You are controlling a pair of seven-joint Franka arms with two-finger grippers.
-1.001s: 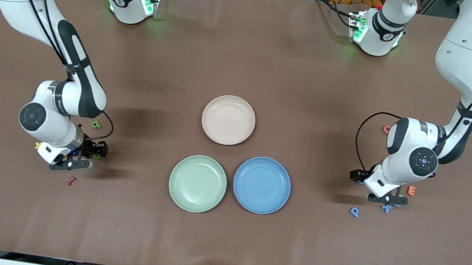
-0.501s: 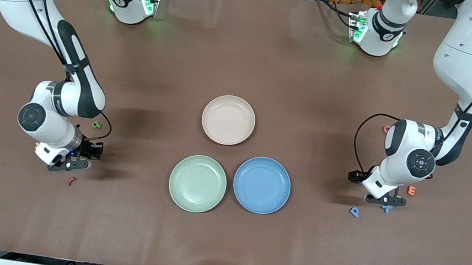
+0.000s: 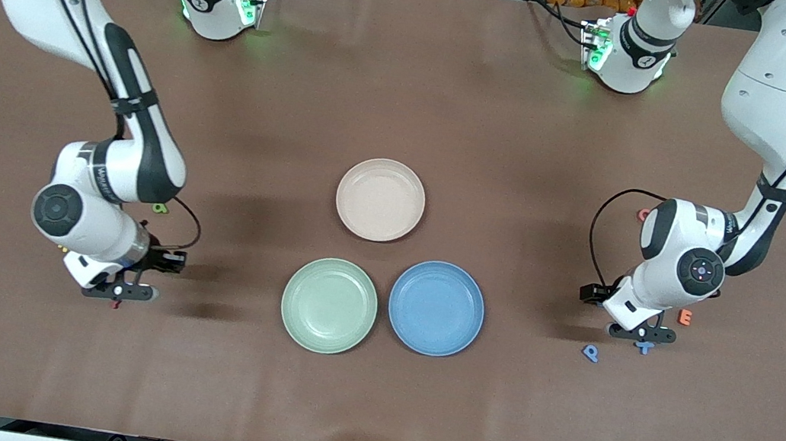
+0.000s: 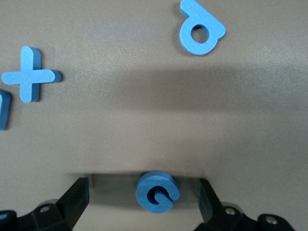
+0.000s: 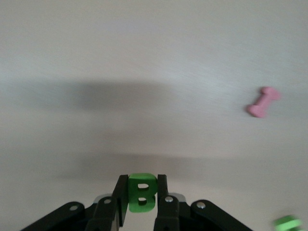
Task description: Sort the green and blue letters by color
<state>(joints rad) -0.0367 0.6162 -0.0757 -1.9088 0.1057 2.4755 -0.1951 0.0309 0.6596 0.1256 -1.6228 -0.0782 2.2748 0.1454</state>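
- Lowest in the front view, toward the right arm's end of the table, you have the right gripper (image 3: 118, 287) up over the brown table (image 3: 367, 401). Its fingers are clamped on the green B (image 5: 142, 192), which stands upright between them in the right wrist view.
- That wrist view also shows you a pink bone-shaped piece (image 5: 263, 102) lying flat on the table, and part of another green piece (image 5: 288, 223) at the frame's edge.
- Toward the left arm's end, the blue P (image 3: 590, 352) lies at about the same height in the frame, with the blue X (image 3: 644, 347) just to its right.
- At lower centre, the green plate (image 3: 329, 305) and the blue plate (image 3: 436, 307) sit side by side, nearly touching, both with nothing in them.
- Your left gripper (image 3: 642, 333) is down at the table just above the X. Its fingers are spread wide, and the blue G (image 4: 157, 192) lies flat between them, touching neither.
- The orange E (image 3: 685, 317) lies beside that gripper, slightly higher in the frame.
- A small green letter (image 3: 160, 207) shows at the edge of the right arm's wrist.
- The pale pink plate (image 3: 380, 199) sits at centre frame, above the other two plates.
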